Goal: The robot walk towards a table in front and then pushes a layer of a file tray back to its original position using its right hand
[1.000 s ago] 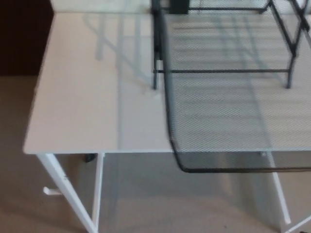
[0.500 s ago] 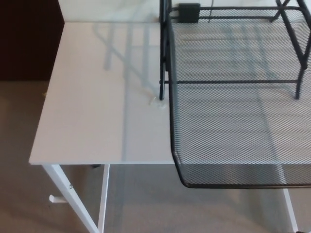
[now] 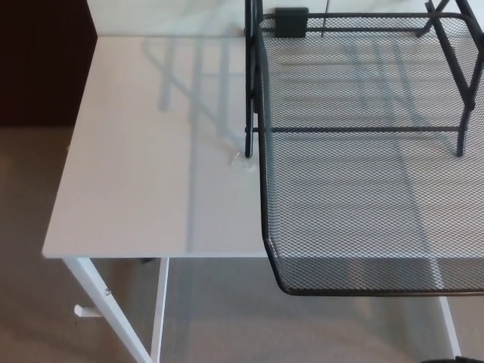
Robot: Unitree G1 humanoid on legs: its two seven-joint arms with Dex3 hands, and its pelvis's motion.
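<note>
A black wire-mesh file tray layer (image 3: 363, 197) sticks out toward me from its black frame (image 3: 249, 113), and its front rim (image 3: 378, 290) overhangs the near edge of the white table (image 3: 151, 174). The frame's upright posts and crossbar (image 3: 355, 129) stand further back on the table. A small black block (image 3: 291, 21) sits at the rear rim of the mesh layer. Only a sliver of my right hand shows in the head view, at the bottom right edge.
The table's left half is bare white surface with shadows of the frame on it. White table legs (image 3: 113, 318) run down to a beige carpet (image 3: 30, 302). A dark panel (image 3: 38, 60) stands beyond the table's left edge.
The whole picture has shifted and sharpened as the camera moved; the table and tray now look slightly closer and lower in view. The tray itself has not moved on the table.
</note>
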